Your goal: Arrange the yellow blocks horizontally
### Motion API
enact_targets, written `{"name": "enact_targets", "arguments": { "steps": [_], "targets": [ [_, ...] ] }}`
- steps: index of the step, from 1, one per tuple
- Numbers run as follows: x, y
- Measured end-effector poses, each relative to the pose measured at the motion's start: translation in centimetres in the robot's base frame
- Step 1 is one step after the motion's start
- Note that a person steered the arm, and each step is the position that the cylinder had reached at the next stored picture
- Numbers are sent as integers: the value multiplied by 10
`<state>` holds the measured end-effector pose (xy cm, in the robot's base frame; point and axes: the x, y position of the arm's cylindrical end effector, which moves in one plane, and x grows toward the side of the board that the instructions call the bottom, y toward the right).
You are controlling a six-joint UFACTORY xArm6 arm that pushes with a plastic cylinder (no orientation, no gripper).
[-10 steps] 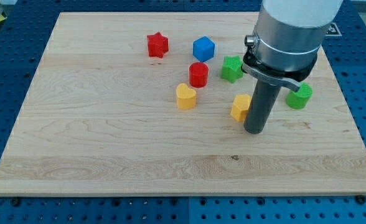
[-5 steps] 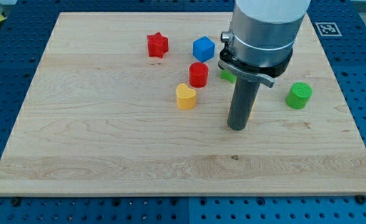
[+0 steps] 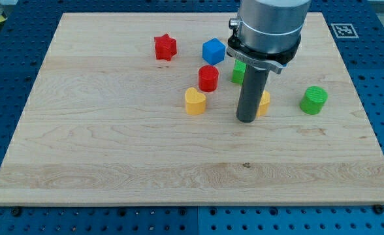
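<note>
my tip [image 3: 247, 119] rests on the pale wood-grain board [image 3: 113, 143] right of centre, touching a yellow block [image 3: 264, 103] mostly hidden behind the rod, shape unclear. the glossy yellow heart [image 3: 194, 101] lies left, level with it. no pincer here: a bare rod holding nothing.

Pale wooden board [image 3: 113, 143] carries yellow heart [image 3: 194, 102], red star [image 3: 165, 47], blue cube [image 3: 213, 51], green cylinder [image 3: 313, 100].
</note>
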<state>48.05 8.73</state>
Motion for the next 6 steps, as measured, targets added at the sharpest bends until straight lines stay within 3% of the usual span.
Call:
{"name": "enact_targets", "arguments": {
  "steps": [3,6],
  "targets": [
    [-6,-57],
    [-17,-47]
  ]
}}
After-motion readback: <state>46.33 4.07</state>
